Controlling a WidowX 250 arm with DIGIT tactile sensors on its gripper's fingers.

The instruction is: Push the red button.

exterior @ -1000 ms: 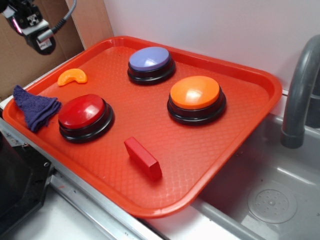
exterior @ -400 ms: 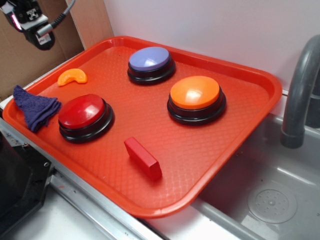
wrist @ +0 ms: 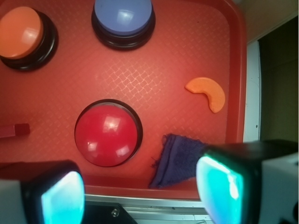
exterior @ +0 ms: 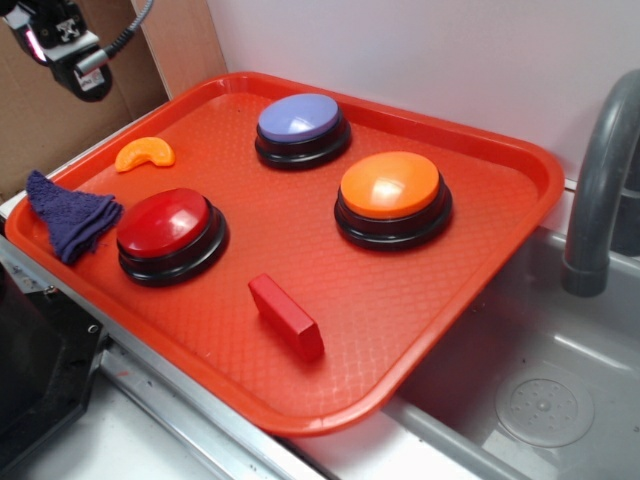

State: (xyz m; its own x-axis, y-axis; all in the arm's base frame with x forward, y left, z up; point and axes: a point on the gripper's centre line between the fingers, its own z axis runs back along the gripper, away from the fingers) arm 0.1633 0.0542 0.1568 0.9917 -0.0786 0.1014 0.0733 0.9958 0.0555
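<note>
The tool (wrist: 140, 191) hung high above the near-left corner of the red tray (exterior: 520, 170), its fingers (wrist: 56, 196) spread wide and holding nothing. The red button (exterior: 164, 223) sat on the tray's left side, just beside a dark-blue cloth (exterior: 68, 215), untouched. No readable writing or labels showed on any button or the tray.

From where I stand nothing can be read: the red button (exterior: 164, 222), the orange button (exterior: 390, 185), the blue button (exterior: 299, 117) and the tray (exterior: 520, 160) carry no lettering, labels, brands or numbers.
</note>
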